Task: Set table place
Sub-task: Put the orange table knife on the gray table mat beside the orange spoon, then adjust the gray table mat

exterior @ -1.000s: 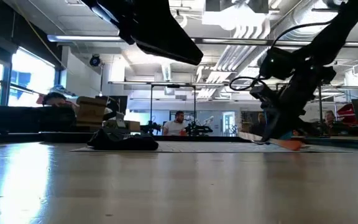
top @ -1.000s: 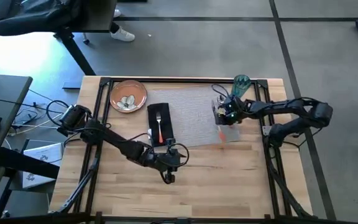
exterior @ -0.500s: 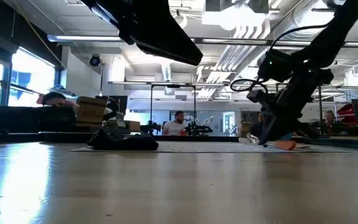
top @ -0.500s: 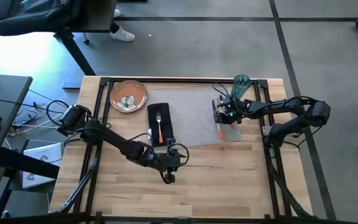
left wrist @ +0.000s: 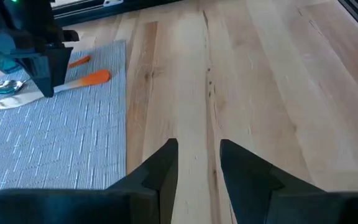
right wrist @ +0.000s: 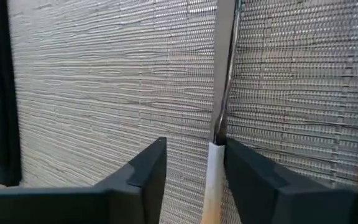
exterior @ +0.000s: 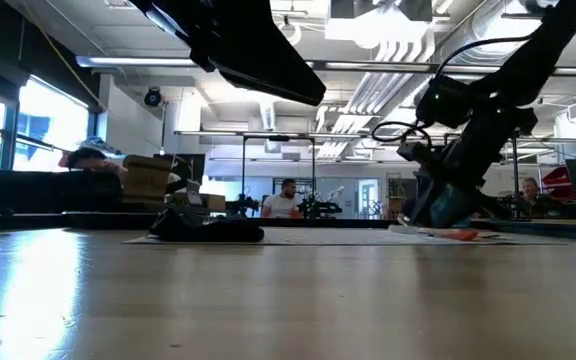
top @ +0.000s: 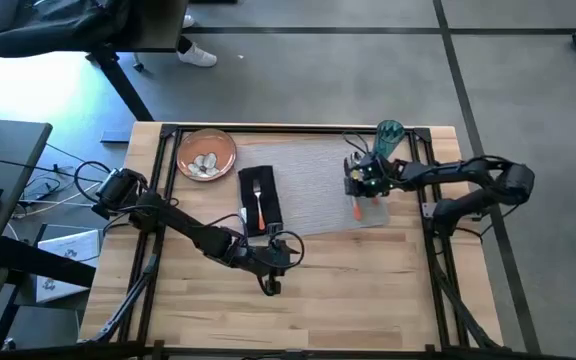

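The grey placemat [top: 313, 185] lies on the table [top: 368, 290]. A black napkin [top: 259, 200] with an orange-handled fork [top: 258, 207] lies on its left part. The orange-brown plate [top: 206, 153] sits at the far left and the teal cup [top: 388, 135] at the far right. My right gripper [top: 360, 182] points down over the mat's right part, open. An orange-handled piece of cutlery [right wrist: 219, 99] lies flat on the mat between its fingers. Another one [left wrist: 79, 61] lies beside it. My left gripper [left wrist: 199, 155] is open over bare wood near the mat's near edge.
A black rail frame [top: 298, 128] edges the tabletop. Bare wood [top: 368, 290] spreads along the near half. The left arm [top: 188, 235] slants in across the table's left side. Cables and a case lie off the table's left edge.
The cutlery under my right gripper was tilted, with one end raised off the mat. It now lies flat on the placemat. My right gripper has stayed over it, shifting slightly toward the far edge.
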Tool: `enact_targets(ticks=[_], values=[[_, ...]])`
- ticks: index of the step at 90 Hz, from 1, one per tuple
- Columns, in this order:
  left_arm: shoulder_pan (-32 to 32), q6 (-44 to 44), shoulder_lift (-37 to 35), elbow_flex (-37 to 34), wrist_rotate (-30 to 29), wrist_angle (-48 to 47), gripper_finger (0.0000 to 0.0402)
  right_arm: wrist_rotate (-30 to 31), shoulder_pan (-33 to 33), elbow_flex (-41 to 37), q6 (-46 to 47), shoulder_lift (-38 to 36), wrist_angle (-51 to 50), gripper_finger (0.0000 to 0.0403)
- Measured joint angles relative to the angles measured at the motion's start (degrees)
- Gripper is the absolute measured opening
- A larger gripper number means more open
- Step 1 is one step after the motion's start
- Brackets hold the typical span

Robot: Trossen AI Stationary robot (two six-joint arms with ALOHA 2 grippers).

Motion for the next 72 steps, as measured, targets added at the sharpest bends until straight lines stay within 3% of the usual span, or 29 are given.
enact_targets(ticks=[34,53,60,72], values=[[-0.2,-0.1,0.0,0.0,0.1,-0.4,0.0101,0.0,0.0,0.2,-1.1,-4.7,-2.6,0.0142],[-3.3,-7.8,-4.4,0.1,-2.1,-9.8,0.0101,-5.7,3.4,6.7,-10.4,-13.6,-22.2,0.0142],[-5.0,-13.7,-5.9,0.2,-3.4,-17.7,0.0101,-2.7,7.2,8.2,-10.6,-17.4,-29.4,0.0142],[-7.3,-24.7,-6.0,0.1,-2.9,-30.5,0.0101,7.6,15.2,6.8,-5.0,-21.1,-38.5,0.0142]])
